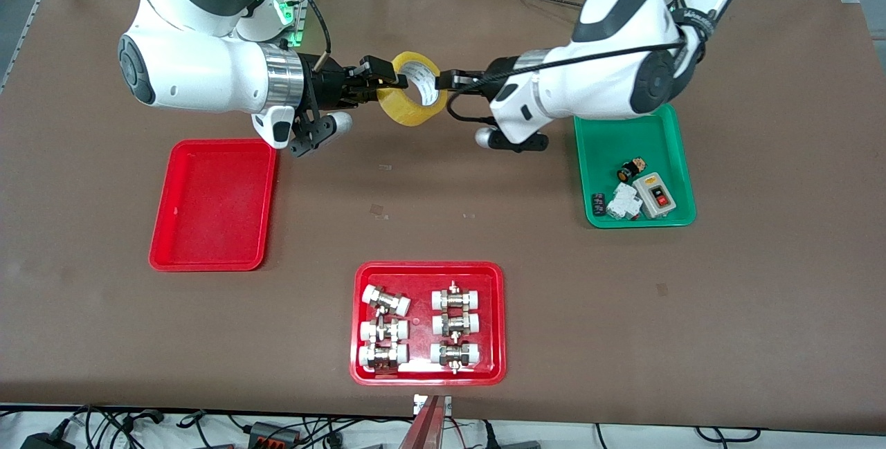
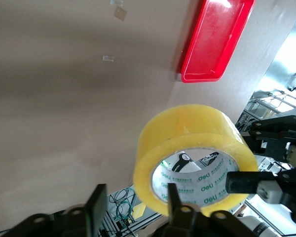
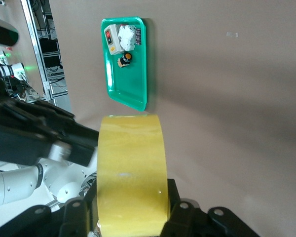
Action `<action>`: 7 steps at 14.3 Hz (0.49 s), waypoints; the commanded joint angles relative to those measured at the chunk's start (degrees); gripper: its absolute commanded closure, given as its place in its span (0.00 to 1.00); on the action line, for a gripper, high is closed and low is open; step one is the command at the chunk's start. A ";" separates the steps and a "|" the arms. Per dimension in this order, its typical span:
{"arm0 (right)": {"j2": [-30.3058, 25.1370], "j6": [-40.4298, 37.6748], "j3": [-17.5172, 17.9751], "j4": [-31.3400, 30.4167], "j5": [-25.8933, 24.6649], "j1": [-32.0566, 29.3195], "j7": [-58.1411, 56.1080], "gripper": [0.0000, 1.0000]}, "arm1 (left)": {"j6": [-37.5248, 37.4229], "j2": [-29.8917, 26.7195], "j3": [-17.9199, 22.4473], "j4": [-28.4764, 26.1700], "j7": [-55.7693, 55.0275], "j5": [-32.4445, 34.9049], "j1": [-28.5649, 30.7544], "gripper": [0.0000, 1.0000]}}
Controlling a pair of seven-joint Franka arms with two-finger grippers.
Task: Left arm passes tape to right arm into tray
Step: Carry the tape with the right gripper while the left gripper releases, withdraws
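The task is judged to be at its midpoint: the handover is being made in the air over the brown surface [image 1: 484,227], while the plain red tray [image 1: 213,203], lying toward the right arm's end, is being left bare with nothing yet placed in it. The tape [image 1: 412,88] is being held up between the two arms, above the surface and well apart from the tray. The right arm's end effector [image 1: 387,82] is being pressed onto the roll's wall, one finger inside the core and one outside, and in the right wrist view the yellow band [image 3: 130,173] is being pinched between its fingers. The left arm's end effector [image 1: 443,82] is being kept at the roll's opposite edge; in the left wrist view its fingers [image 2: 173,197] are being held spread, only one meeting the roll, so release appears under way. Carrying and dropping into the tray are left.
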 commanded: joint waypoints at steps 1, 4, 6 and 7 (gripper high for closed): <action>-0.15 -0.92 -0.21 0.44 0.60 0.00 -0.74 0.79 | -7.19 -1.33 0.24 1.14 -0.16 -0.40 4.30 0.00; 1.96 -2.05 -0.39 0.44 0.51 -0.88 -2.33 0.79 | -14.23 -5.63 -0.45 1.14 0.36 8.09 9.13 0.00; 3.62 -2.06 -0.65 0.35 0.07 -2.80 -2.33 0.79 | -17.67 -7.48 -0.37 1.14 0.37 9.27 12.04 0.00; 4.33 -2.06 -0.83 0.35 -0.02 -4.73 -2.33 0.79 | -18.90 -8.88 -0.20 1.14 0.37 9.53 13.70 0.00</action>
